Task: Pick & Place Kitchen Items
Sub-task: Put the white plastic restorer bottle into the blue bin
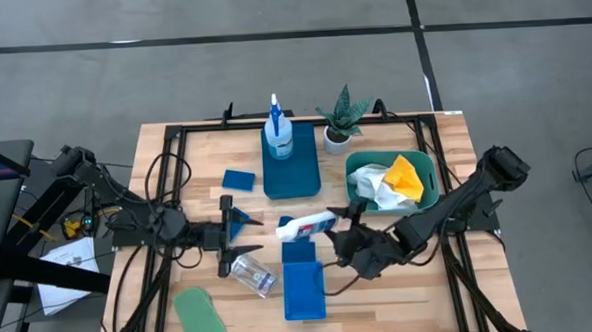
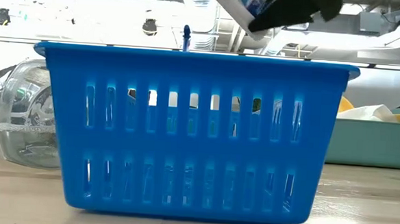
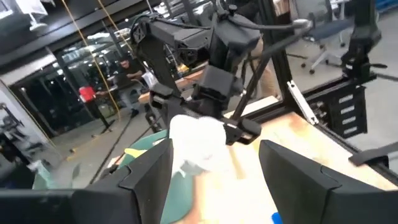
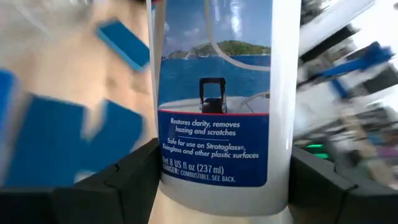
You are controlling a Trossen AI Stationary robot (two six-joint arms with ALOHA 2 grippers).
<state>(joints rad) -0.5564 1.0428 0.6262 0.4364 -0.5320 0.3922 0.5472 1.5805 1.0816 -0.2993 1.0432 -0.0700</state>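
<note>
My right gripper [image 1: 341,234] is shut on the white blue-labelled bottle [image 1: 307,226], which is above the near blue tray [image 1: 303,291]; the low view shows the bottle [image 2: 243,6] above the tray's rim. My left gripper [image 1: 229,232] is open and empty left of the bottle, facing its cap end [image 3: 198,140]. A clear plastic bottle [image 1: 251,273] lies on its side on the table beside the near tray. A spray bottle [image 1: 277,132] stands in the far blue tray [image 1: 294,171]. White and yellow cloths [image 1: 395,180] lie in the teal tub [image 1: 432,185]. A green cloth [image 1: 199,315] lies at the near left. My right gripper pinches the white bottle's body at its base end [image 4: 214,177] between the two fingers [image 4: 118,186], one on either side of the label. The fingers come from the table's right and lie along the bottle. The bottle is lifted clear, its cap end toward the left arm.
A blue square sponge [image 1: 239,178] lies on the table left of the far tray, and a small blue piece [image 1: 241,219] lies by my left fingertips. A potted plant [image 1: 342,119] stands at the far edge. Black frame rails run along the table's sides.
</note>
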